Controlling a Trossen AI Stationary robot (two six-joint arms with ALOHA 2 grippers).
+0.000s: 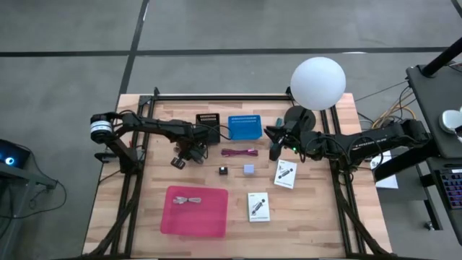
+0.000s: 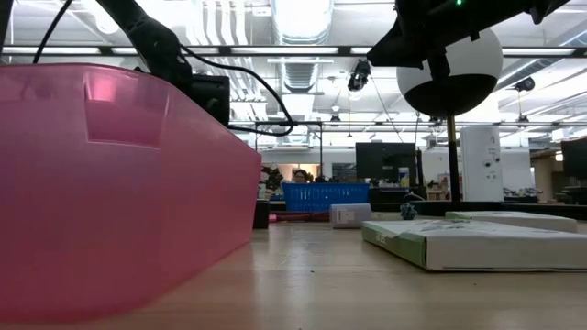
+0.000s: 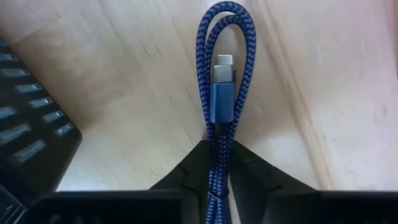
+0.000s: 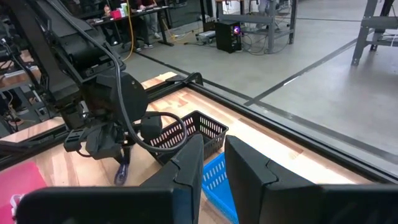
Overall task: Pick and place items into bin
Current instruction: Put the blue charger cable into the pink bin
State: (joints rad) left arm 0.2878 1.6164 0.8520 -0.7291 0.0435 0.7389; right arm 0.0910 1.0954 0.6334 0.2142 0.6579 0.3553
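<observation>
My left gripper (image 1: pixel 186 154) stands left of the table's middle, pointing down, shut on a blue braided cable (image 3: pixel 219 74). Its folded loop and silver-tipped plug (image 3: pixel 222 93) stick out past the fingertips. My right gripper (image 4: pixel 214 163) hangs above the table near the blue basket (image 1: pixel 244 126), slightly open with nothing between its fingers. On the wood lie a maroon cable (image 1: pixel 239 152), a black cube (image 1: pixel 223 170), a lavender cube (image 1: pixel 248 169) and two flat white boxes (image 1: pixel 285 173) (image 1: pixel 258 206). The pink bin (image 1: pixel 173 217) at the near side holds a grey cable (image 1: pixel 191 200). My left gripper pinches the cable's bundled strands (image 3: pixel 217 138) between its two fingers, below the plug. The fingers come from above, pointing down. The loop end (image 3: pixel 225 15) reaches out beyond the fingertips over the wood; whether it rests on the table I cannot tell.
A black basket (image 1: pixel 208 121) stands just behind my left gripper, beside the blue basket. A large white ball (image 1: pixel 317 83) stands on a pole at the far right of the table. Dark frame rails (image 1: pixel 216 96) run along the table's far edge and sides.
</observation>
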